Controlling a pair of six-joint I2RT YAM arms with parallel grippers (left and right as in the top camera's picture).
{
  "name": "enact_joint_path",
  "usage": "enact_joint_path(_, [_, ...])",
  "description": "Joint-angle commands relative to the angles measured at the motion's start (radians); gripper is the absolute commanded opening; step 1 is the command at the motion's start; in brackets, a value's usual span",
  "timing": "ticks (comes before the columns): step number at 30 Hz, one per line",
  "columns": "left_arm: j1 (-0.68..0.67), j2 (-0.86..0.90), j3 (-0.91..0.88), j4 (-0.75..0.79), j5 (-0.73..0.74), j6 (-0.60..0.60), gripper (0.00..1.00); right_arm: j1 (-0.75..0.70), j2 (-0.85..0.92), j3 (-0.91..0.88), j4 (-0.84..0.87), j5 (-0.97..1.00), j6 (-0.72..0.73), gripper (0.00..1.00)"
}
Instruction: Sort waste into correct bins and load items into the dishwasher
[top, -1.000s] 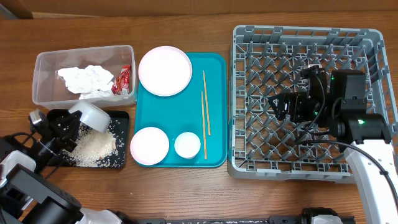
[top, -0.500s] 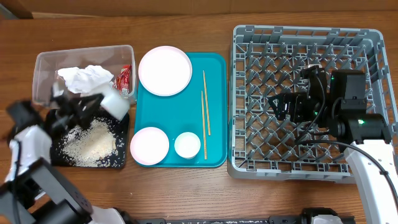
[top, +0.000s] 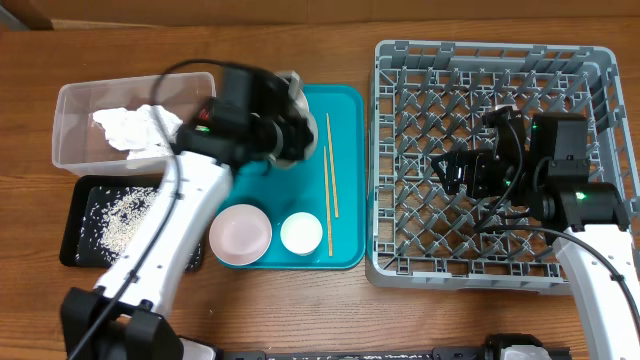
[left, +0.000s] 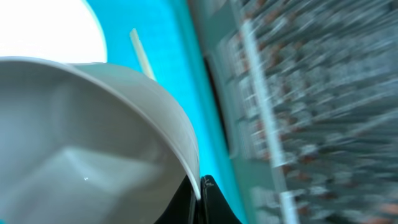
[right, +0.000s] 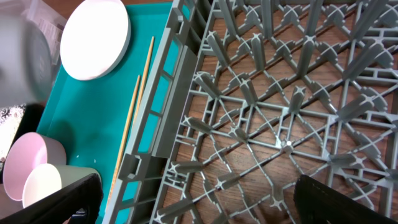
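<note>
White round bowl (left: 93, 143), empty, rim-pinched in your left gripper (left: 200, 198), likely bound for the teal tray, while your right gripper hovers over the grey plastic dish rack (right: 261, 124), fingers (right: 336, 202) spread.

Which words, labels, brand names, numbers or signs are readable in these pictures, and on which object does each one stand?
No text can be read in any view.
Dark strip at the bottom edge of the overhead view: pale marks, too small to read.
Dish rack, teal tray, crumpled napkin, white bowl: no print visible.
The left wrist view is blurred.
</note>
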Motion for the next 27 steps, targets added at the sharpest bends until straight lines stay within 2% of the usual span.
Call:
enact_joint_path(1, [-0.1, 0.035, 0.006, -0.09, -0.45, 0.077, 0.04, -0.006, -0.003, 0.016, 0.004, -0.009, 0.003, 1.0])
enact_joint_path(3, [-0.125, 0.082, 0.006, -0.137, -0.495, 0.106, 0.04, -0.006, -0.003, 0.016, 0.005, -0.009, 0.003, 1.0])
enact_joint_path(7, [-0.127, 0.169, 0.006, -0.151, -0.412, 0.151, 0.04, -0.006, -0.003, 0.016, 0.005, -0.009, 0.003, 1.0])
enact_joint_path(13, [-0.127, 0.272, 0.006, -0.151, -0.353, 0.151, 0.04, -0.006, -0.003, 0.016, 0.005, -0.009, 0.003, 1.0])
enact_joint_path(15, [-0.127, 0.269, 0.008, -0.152, -0.34, 0.154, 0.17, -0.006, -0.003, 0.016, 0.005, -0.008, 0.003, 1.0])
enact_joint_path(17, [-0.127, 0.264, 0.026, -0.162, -0.329, 0.154, 0.41, -0.006, -0.003, 0.016, 0.005, -0.008, 0.003, 1.0])
enact_joint_path(20, [-0.121, 0.262, 0.124, -0.236, -0.283, 0.163, 0.59, -0.006, -0.003, 0.016, 0.004, -0.009, 0.003, 1.0])
enact_joint_path(22, [-0.113, 0.262, 0.245, -0.346, -0.248, 0.186, 0.61, -0.006, -0.003, 0.016, 0.005, -0.008, 0.003, 1.0])
enact_joint_path(27, [-0.108, 0.262, 0.392, -0.58, -0.222, 0.245, 0.6, -0.006, -0.003, 0.016, 0.005, -0.009, 0.003, 1.0])
